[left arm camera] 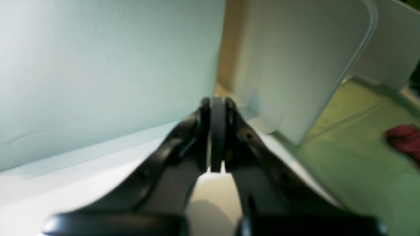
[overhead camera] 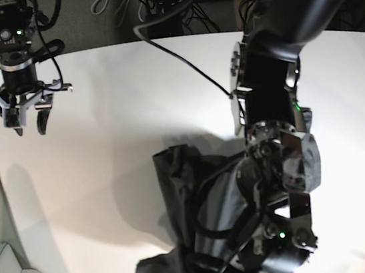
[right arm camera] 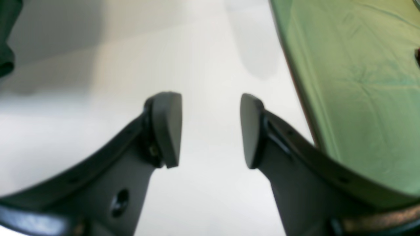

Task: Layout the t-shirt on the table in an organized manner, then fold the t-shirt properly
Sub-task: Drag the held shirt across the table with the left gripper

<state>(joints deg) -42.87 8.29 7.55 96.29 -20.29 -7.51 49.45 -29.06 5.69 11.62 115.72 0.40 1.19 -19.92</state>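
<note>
green floor covering (right arm camera: pixel 354 82) with a red cloth (left arm camera: pixel 405 139) on it; cables (overhead camera: pixel 172 6) behind.

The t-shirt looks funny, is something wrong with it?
Yes. The t-shirt is not spread flat: it lies bunched in a dark, wrinkled heap near the front of the table, partly hidden under the left arm. The right claw hangs open far away, touching nothing.

T-shirt (overhead camera: pixel 177 198): thin dark grey cloth, matt, soft, crumpled. Tabletop (overhead camera: pixel 131 103): smooth white, slight sheen. Right end effector (right arm camera: pixel 210 131): matt grey pads (right arm camera: pixel 167 127) on dark plastic fingers. Green sheet (right arm camera: pixel 354 82) beside tabletop: wrinkled cloth, matt.
</note>
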